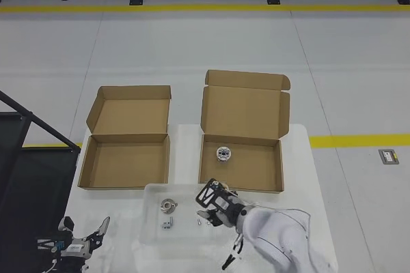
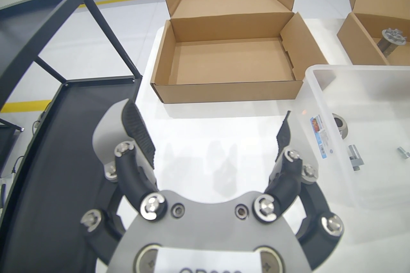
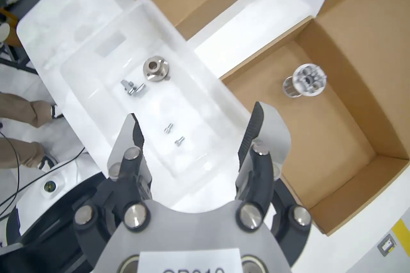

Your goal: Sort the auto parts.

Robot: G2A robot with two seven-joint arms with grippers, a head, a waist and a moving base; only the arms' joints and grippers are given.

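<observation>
Our right gripper [image 3: 195, 114] hangs over the near end of the clear bin [image 3: 179, 31], its fingers spread wide with nothing between them. Our left gripper [image 2: 208, 111], also wide and holding nothing, is high over the table beside the bin. Inside the bin we see a flanged hub [image 3: 155, 68], a small bracket [image 3: 133, 88] just beside it, and two tiny pins [image 3: 168, 127] nearer to the right gripper. One gear [image 3: 305, 80] lies in the right box [image 3: 320, 140], and the left box [image 2: 224, 92] stands beside it. We think the pins are the danger: they are thin and may roll or slip from the pads. A careless descent could also hit the bin wall and push the bin.
</observation>
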